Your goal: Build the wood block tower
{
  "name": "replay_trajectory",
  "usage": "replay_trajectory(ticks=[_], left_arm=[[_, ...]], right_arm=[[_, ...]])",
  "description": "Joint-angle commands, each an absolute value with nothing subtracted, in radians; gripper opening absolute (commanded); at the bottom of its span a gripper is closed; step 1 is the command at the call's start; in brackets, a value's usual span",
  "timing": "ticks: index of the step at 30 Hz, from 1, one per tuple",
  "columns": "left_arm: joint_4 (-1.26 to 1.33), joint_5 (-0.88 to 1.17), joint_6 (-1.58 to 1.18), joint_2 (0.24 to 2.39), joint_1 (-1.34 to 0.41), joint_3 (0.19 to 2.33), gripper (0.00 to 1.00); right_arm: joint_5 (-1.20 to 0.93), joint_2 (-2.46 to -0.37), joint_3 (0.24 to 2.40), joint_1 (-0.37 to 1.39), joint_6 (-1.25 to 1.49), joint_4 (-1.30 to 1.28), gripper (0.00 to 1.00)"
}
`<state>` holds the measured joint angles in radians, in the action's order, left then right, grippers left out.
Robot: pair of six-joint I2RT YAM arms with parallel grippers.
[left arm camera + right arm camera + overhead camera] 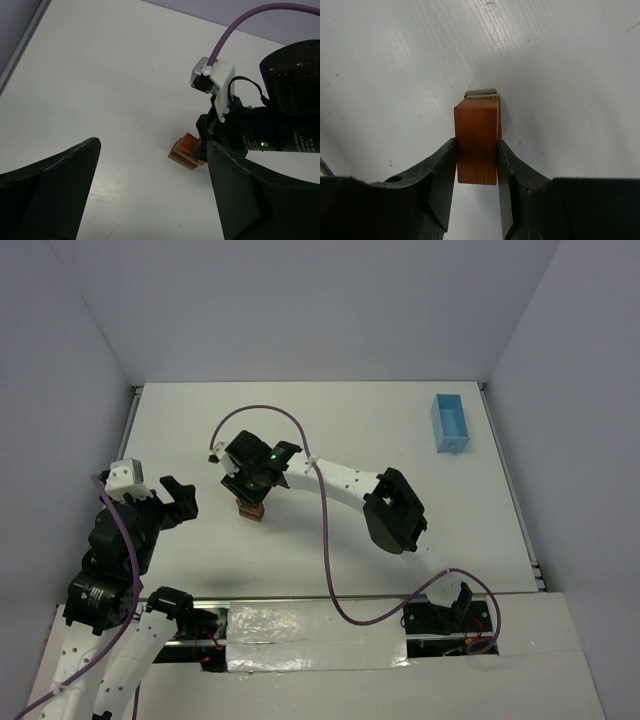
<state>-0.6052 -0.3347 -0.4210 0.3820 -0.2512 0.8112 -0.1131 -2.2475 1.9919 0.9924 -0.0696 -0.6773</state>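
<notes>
The tower is a small stack of brown blocks on the white table, left of centre. It also shows in the left wrist view. My right gripper is directly over it, shut on an orange wood block that sits on top of the stack. Both fingers press the block's sides. A thin edge of the lower blocks shows beyond it. My left gripper is open and empty, a short way left of the tower, with the stack ahead between its fingers.
A light-blue rectangular tray lies at the far right of the table. The right arm stretches across the middle, with a purple cable looping over it. The table's left edge runs close to my left arm.
</notes>
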Motion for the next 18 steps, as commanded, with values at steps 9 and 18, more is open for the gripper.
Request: replay_trajectory(ticks=[9,18], left_arm=[[-0.552,-0.322,-0.402,0.391,-0.245,0.808,0.99],[-0.551,-0.316,-0.399,0.393,-0.245,0.810,0.99]], right_arm=[[-0.115,-2.267,2.054,0.997,-0.092,-0.704,0.23],[-0.117,-2.267,2.057,0.996,-0.100,-0.710,0.26]])
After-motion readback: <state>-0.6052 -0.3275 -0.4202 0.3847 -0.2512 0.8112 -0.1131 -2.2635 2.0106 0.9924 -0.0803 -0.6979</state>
